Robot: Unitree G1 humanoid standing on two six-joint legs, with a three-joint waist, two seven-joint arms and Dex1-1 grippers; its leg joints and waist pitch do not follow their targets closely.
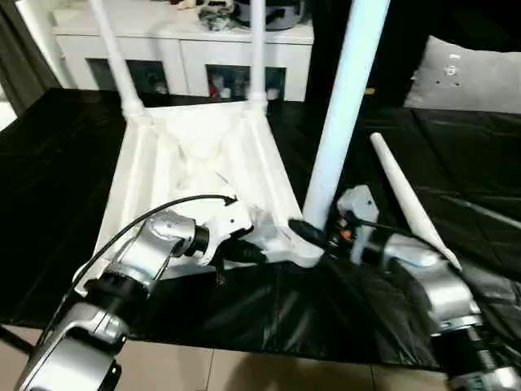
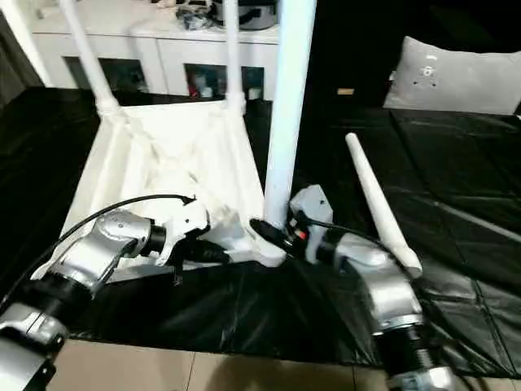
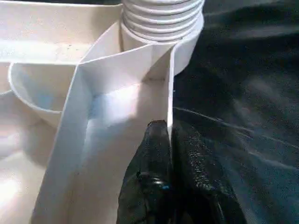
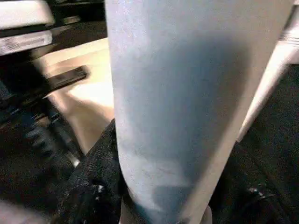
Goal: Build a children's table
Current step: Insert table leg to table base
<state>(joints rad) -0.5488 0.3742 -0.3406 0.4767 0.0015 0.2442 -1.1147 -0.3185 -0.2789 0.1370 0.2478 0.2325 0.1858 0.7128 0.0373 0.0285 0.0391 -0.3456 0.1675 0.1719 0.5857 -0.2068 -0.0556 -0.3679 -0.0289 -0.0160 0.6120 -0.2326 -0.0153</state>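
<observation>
Left pincer pinches tabletop rim; right pincer clasps upright leg.

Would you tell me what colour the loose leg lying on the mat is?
White, like the other legs; the loose leg shows best in the left eye view.

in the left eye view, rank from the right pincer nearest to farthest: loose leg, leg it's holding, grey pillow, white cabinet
1. Leg it's holding, gripped in the right pincer.
2. Loose leg, lying just to the right.
3. Grey pillow on the far right and white cabinet at the back: too close to call.
</observation>
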